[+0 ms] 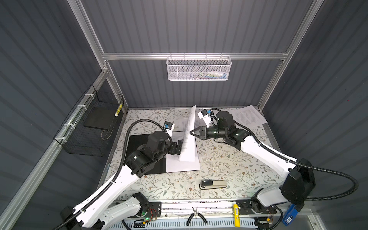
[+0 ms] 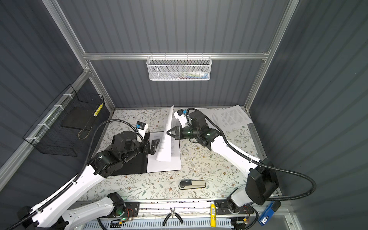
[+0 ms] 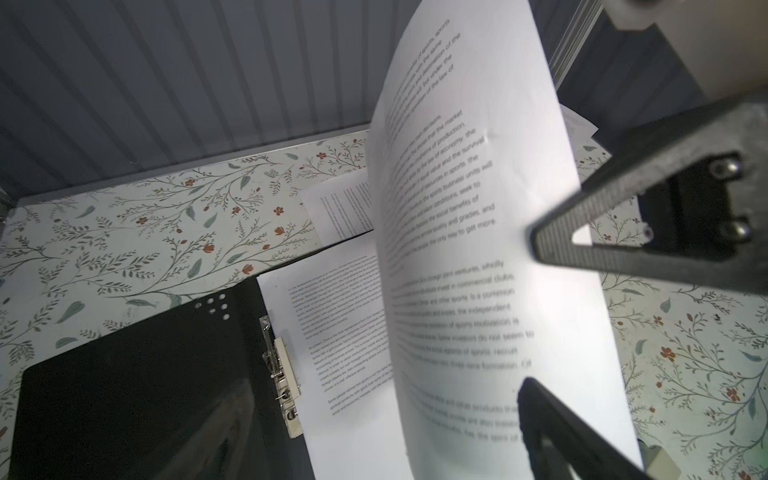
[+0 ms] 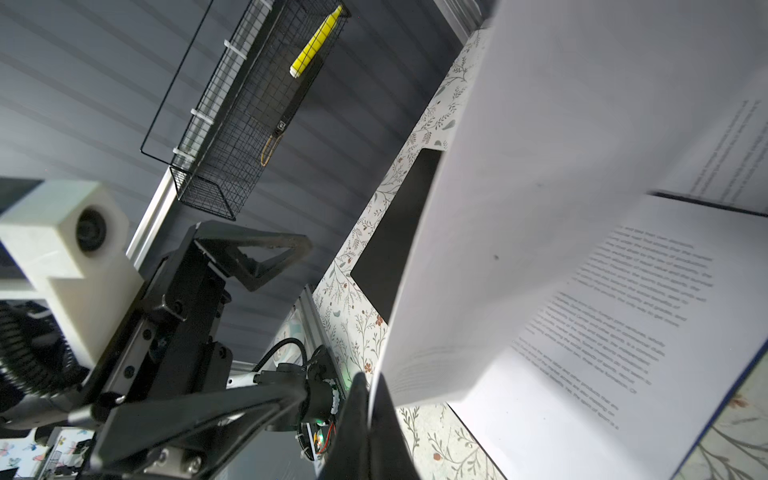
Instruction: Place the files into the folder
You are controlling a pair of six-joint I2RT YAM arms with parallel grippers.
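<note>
One sheet stands upright over the open folder near the desk's left edge.
Your right end effector pinches it, likely to lay it inside; left end effector hovers spread alongside.

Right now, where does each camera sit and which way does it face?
Both top views: high over the near edge, looking down at the floral-patterned table; left arm and right arm show nearly whole.
Left wrist: over the open black folder, facing the raised white printed sheet; own finger shows, right gripper beyond.
Right wrist: behind its shut fingers pinching that sheet, facing the left gripper and black wire basket.
Shared: both wrist views show sheet and folder.
</note>
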